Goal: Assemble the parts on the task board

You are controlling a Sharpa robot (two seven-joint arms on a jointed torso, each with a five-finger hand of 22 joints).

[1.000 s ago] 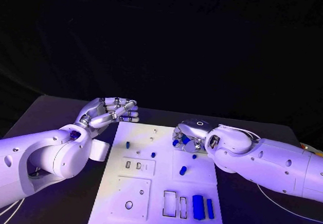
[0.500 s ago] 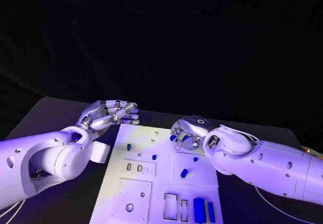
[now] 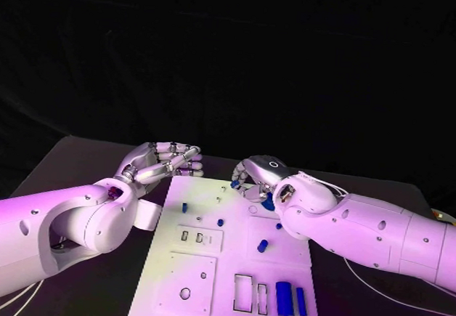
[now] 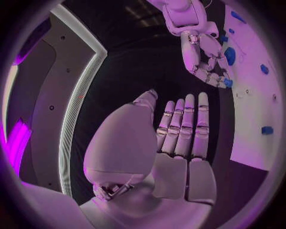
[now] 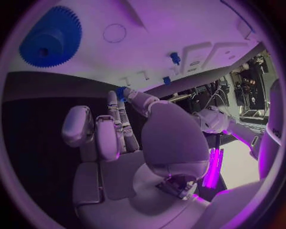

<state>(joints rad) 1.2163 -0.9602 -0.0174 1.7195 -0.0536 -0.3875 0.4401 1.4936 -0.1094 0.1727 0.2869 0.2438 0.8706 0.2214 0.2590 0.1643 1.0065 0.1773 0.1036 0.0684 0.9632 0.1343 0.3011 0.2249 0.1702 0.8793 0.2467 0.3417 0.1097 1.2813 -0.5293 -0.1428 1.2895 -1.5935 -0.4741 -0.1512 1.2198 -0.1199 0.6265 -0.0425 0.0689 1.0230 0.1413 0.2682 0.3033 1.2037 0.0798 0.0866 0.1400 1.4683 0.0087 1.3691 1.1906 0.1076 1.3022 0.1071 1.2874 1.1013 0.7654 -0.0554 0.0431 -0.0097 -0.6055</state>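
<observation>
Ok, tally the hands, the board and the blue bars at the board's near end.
Hands: 2, left hand, right hand
Task board: 1
Blue bars: 2, wide bar, narrow bar
Total: 5

task board near edge cut off, right hand grasp unclear
</observation>
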